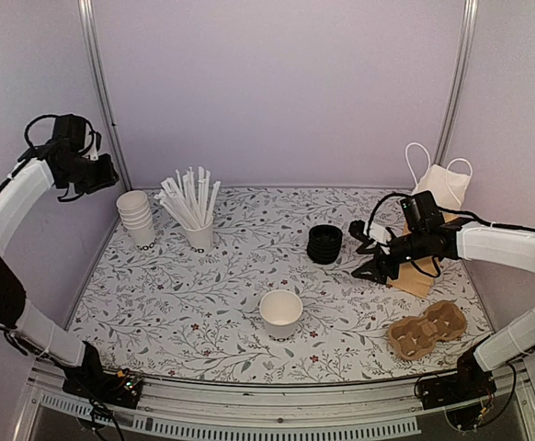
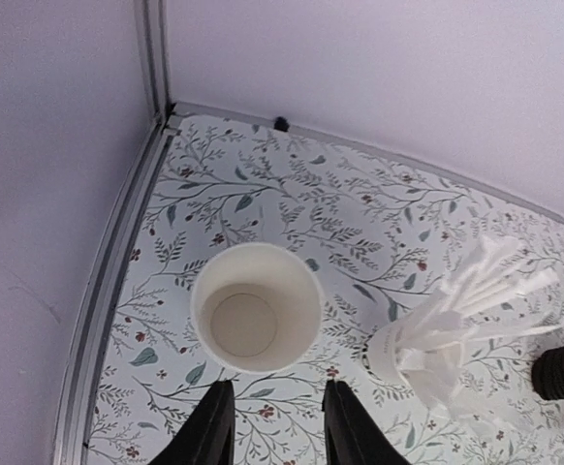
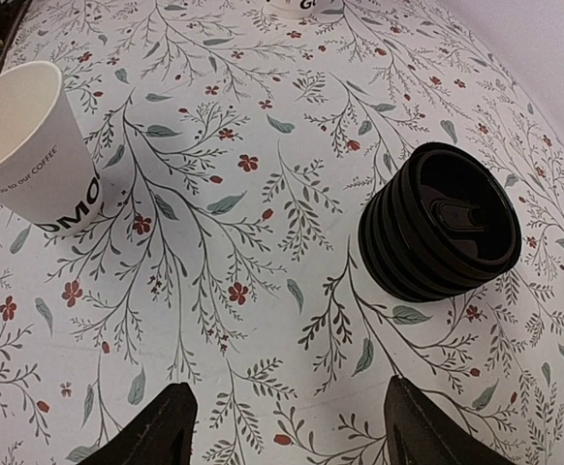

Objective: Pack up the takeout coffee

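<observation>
Task thing: the takeout coffee cup [image 1: 280, 312] stands upright near the middle of the desk [image 1: 249, 266], a little towards the near edge. It is white with dark print near its base, its mouth is open, and no lid sits on it.
Black lids: the stack of black lids [image 1: 324, 244] stands behind the cup and to its right, well apart from it.
Left arm: the left arm [image 1: 15, 207] is raised high at the far left corner, above the stack of white cups [image 1: 137, 219].
Left jaws: they are partly spread with a clear gap and hold nothing. In the left wrist view the top cup of the stack lies just ahead of the tips, and I cannot tell how high the jaws are above it.
Right arm: the right arm [image 1: 488, 243] reaches in from the right side, low over the desk.
Right jaws: they are spread wide and hold nothing. The tips are near the stack of black lids, on its right side, and do not touch it.
Other things: a cup of white sticks [image 1: 197, 230] stands just beside the stack of white cups, on its right. A cardboard cup carrier [image 1: 426, 333] lies at the near right. A brown paper bag [image 1: 444, 184] with white handles stands at the far right, behind the right arm.
Desk cover: it is pale, with a pattern of leaves and small red flowers.
</observation>
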